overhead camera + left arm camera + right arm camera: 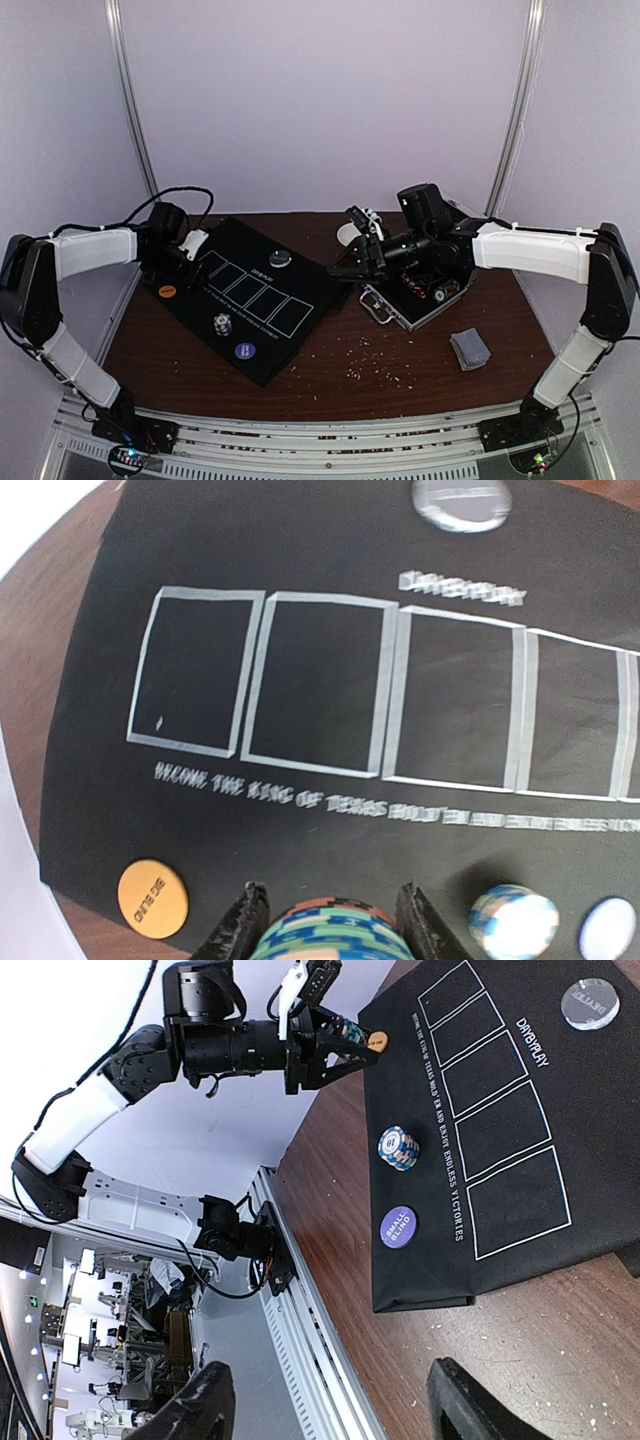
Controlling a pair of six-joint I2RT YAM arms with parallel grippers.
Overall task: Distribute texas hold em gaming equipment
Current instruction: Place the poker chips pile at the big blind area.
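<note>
A black mat (262,300) with several card outlines lies left of centre. My left gripper (188,258) hovers over its far left end, shut on a stack of striped poker chips (330,935) that fills the gap between its fingers. Just left of it lies the orange disc (152,898). A second chip stack (222,323) stands on the mat's near edge, with the purple disc (245,351) beside it and the grey dealer disc (281,258) on the far side. My right gripper (342,270) hangs open and empty off the mat's right corner. Grey-blue cards (470,348) lie at right.
The open silver case (415,298) sits under the right arm. A white bowl (349,232) peeks out behind the right gripper. Crumbs dot the brown table (380,370) in front. An aluminium rail (320,1340) runs along the near edge.
</note>
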